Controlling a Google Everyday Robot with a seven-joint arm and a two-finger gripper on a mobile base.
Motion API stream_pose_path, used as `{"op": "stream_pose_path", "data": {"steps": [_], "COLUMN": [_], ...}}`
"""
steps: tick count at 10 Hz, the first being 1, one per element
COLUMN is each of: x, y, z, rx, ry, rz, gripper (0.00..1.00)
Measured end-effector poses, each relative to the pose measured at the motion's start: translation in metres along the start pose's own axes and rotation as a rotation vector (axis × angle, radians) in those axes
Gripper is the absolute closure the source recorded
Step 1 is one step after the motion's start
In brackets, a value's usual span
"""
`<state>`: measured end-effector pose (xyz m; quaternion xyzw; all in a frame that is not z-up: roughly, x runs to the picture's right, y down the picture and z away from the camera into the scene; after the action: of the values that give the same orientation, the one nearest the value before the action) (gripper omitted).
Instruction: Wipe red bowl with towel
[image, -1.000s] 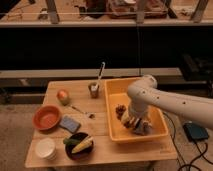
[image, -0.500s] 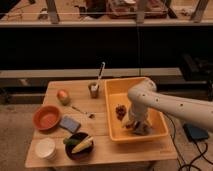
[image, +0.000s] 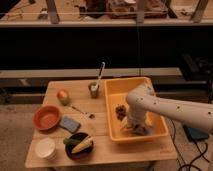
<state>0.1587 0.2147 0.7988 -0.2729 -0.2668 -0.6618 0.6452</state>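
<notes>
The red bowl (image: 48, 117) sits at the left side of the wooden table (image: 100, 150), orange-red with a lighter inside. My gripper (image: 131, 125) is far from it, reaching down into the yellow bin (image: 128, 80) on the right, near the bin's front. It is open and low over the bin's floor. A pale cloth, the towel (image: 126, 128), lies on the floor right under the gripper. Whether they touch is hidden by the white arm (image: 170, 111).
A blue-grey pad (image: 70, 124) lies beside the red bowl. In front stand a white cup (image: 46, 148) and a dark bowl (image: 80, 145) with corn. An apple (image: 63, 95), a spoon (image: 82, 111) and a cup with a brush (image: 93, 90) sit further back. A dark brown item (image: 120, 110) lies in the bin.
The arm has lowered, bringing the gripper deeper into the yellow bin. Nothing on the table has moved.
</notes>
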Motion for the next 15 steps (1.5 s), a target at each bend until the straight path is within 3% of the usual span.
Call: {"op": "stream_pose_path", "data": {"steps": [3,4,10,12,15], "x": [0.0,0.0,0.0,0.001,0.004], "y": [0.0,0.0,-0.002,-0.001,-0.002], "z": [0.013,0.016,0.012,-0.011,-0.07], "rx": [0.007,0.011,0.047,0.054,0.062], "ry": [-0.016,-0.023,-0.038,-0.031,-0.005], "rz": [0.004,0.002,-0.017,-0.012,-0.01], "gripper": [0.22,0.27,0.88,1.0,1.0]}}
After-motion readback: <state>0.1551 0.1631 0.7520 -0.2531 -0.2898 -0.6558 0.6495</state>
